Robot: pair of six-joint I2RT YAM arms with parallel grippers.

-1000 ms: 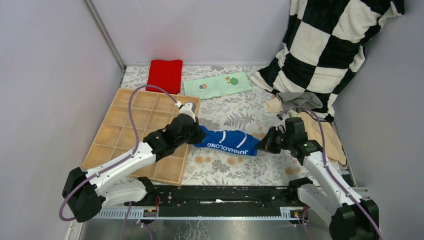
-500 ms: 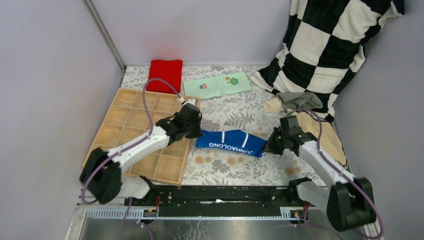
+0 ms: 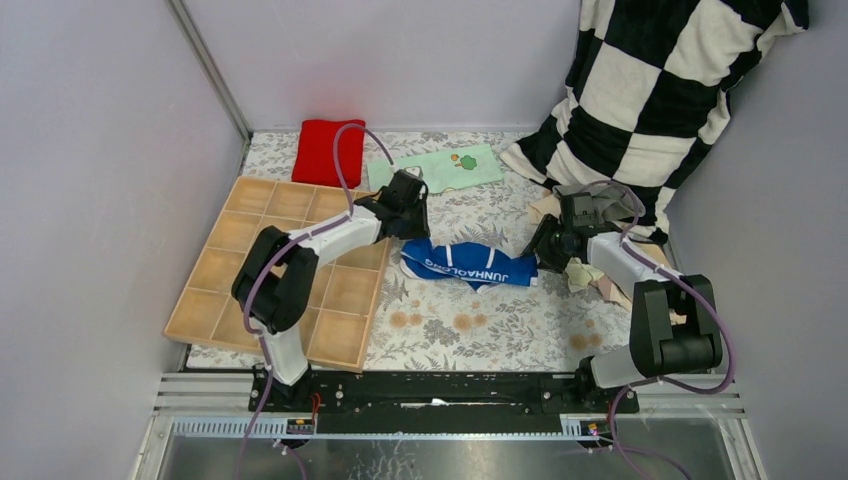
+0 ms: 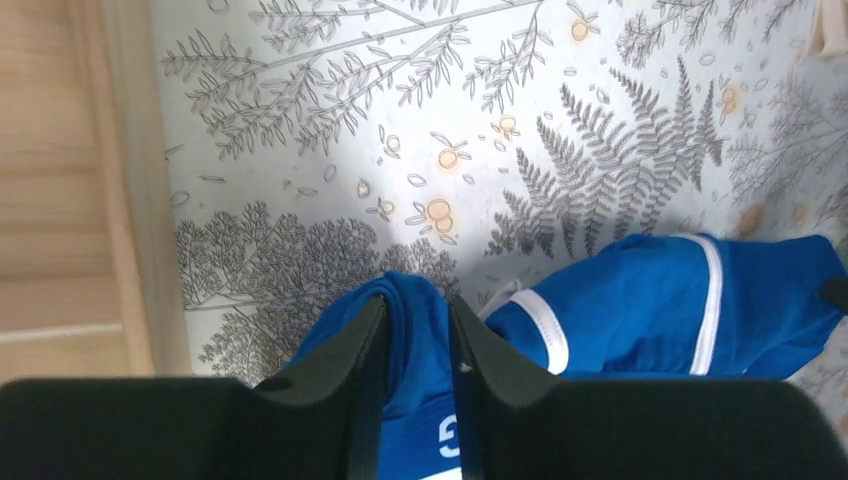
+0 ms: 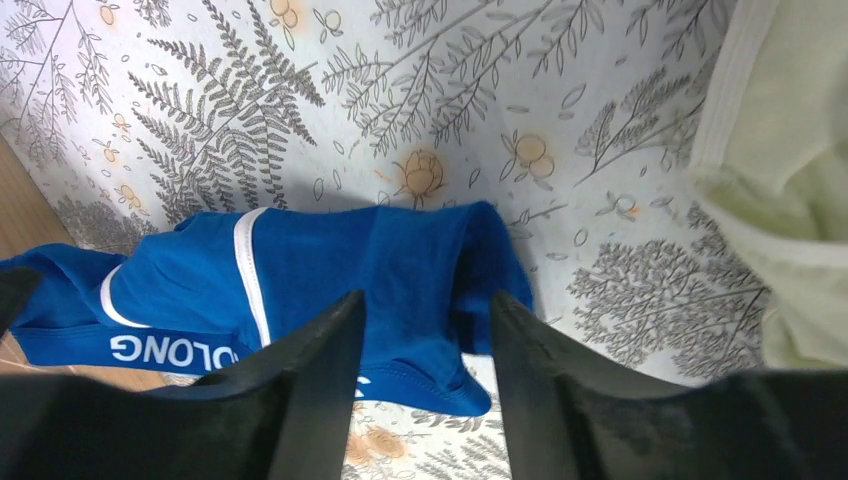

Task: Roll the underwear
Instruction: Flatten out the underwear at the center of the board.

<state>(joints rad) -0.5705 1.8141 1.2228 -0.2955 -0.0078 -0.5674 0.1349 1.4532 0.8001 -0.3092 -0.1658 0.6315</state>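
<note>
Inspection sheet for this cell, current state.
Surface: floral tablecloth, flat where visible.
Job's things: blue briefs lying stretched mid-table, not rolled; other underwear heaped at the right.
Clutter: wooden grid tray, red folded cloth, mint printed cloth.
Grippers: left gripper has a briefs fold between close fingers, grip unclear; right gripper open over the other end.
Cables: purple cable loops high near the red cloth.
Surroundings: grey walls, checkered fabric hanging at the back right.

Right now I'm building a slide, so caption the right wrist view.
Right gripper open over one end of the blue underwear on a floral tablecloth, pale green cloth alongside.
</note>
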